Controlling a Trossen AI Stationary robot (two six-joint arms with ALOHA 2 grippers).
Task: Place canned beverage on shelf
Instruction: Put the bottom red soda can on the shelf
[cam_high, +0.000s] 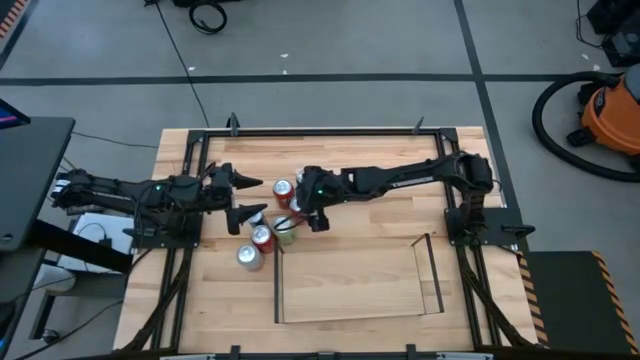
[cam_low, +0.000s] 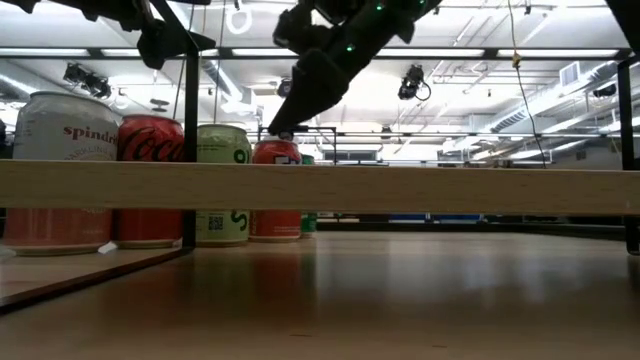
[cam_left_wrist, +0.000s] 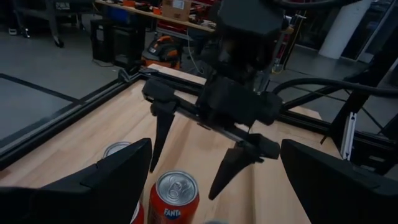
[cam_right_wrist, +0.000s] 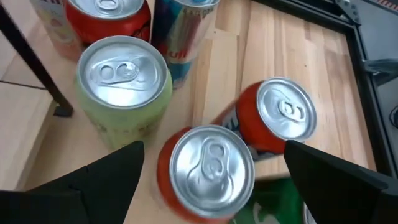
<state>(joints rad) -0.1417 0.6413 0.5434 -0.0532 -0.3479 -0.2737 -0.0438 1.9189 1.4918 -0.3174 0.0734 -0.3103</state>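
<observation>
Your right gripper (cam_high: 300, 213) hangs over the cluster of cans (cam_high: 268, 232) just off the shelf's (cam_high: 350, 285) left corner, jaws spread wide around an orange can (cam_right_wrist: 208, 165), gripping nothing. Your left gripper (cam_high: 246, 197) waits nearby, jaws open and empty.

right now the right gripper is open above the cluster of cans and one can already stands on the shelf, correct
Not quite. The right gripper is open above the cans, but the shelf holds no can: the high view shows them all on the table beside the shelf's corner.
</observation>
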